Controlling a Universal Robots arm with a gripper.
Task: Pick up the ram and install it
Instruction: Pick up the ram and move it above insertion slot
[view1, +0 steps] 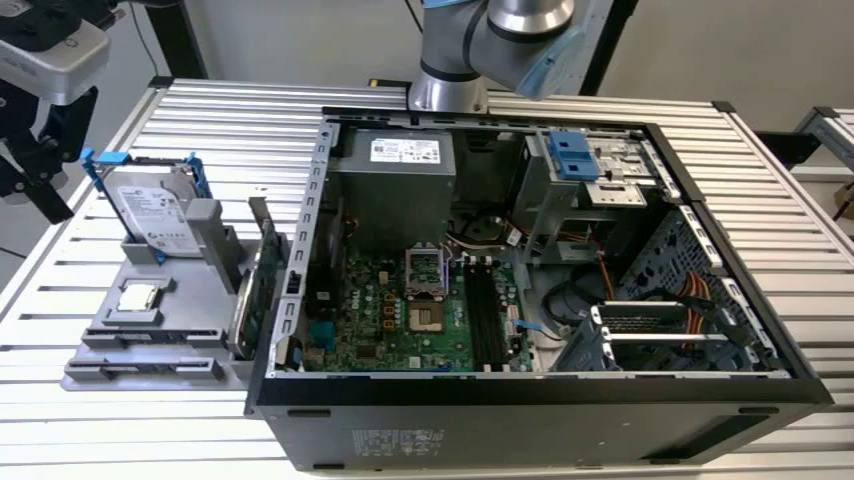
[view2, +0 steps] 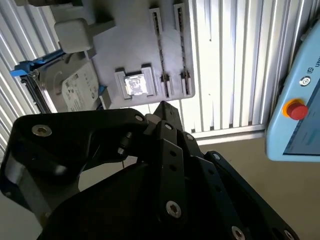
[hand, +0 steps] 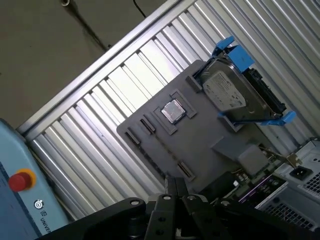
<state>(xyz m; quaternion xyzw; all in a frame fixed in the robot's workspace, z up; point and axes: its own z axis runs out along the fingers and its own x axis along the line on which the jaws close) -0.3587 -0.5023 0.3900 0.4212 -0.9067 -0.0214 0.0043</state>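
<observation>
Above the grey parts tray (hand: 200, 140), to the exterior view's left of the open computer case (view1: 534, 410), the end effector (hand: 175, 186) hangs with its tips drawn together and nothing between them. I take the ram to be one of the thin dark sticks in the long slotted holders. It stands on its long edge at the front edge of the tray in the exterior view, away from the green card (view1: 271, 265). It is partly hidden, so I cannot be sure. Such a stick should be light, thin and stiff, but fragile at its chips and contact edge. The safest hold is probably across the two flat faces, near the middle of the free upper edge. A grip off-centre could let it pivot, and its smooth faces may slip under a weak pinch
</observation>
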